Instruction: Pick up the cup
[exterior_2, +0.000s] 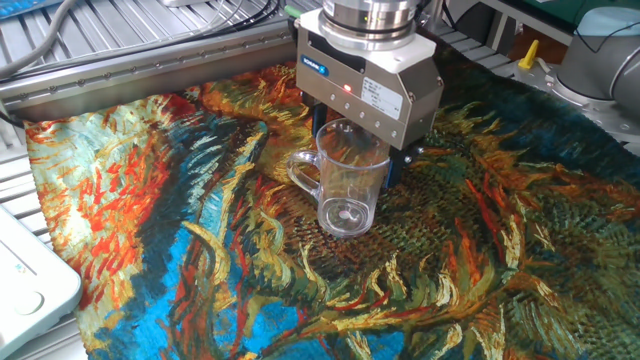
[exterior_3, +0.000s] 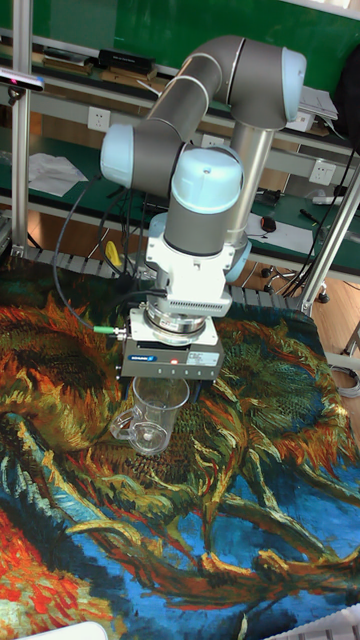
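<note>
The cup (exterior_2: 348, 190) is a clear plastic mug standing upright on the painted cloth, with its loop handle pointing left. The tall fixed view shows the cup (exterior_3: 152, 415) just below the arm's tool. My gripper (exterior_2: 358, 148) hangs straight down over the cup's far rim. One dark finger sits behind the rim on the left and the other shows at the cup's right side. The fingers stand about a cup's width apart, so the gripper is open. The base of the cup rests on the cloth. In the tall fixed view the gripper (exterior_3: 168, 385) has its fingertips mostly hidden.
The colourful cloth (exterior_2: 480, 250) covers the table. A metal rail frame (exterior_2: 150, 70) runs along the back left. A white device (exterior_2: 25, 280) sits at the lower left corner. A yellow object (exterior_2: 527, 52) and a grey arm joint (exterior_2: 600, 50) are at the back right.
</note>
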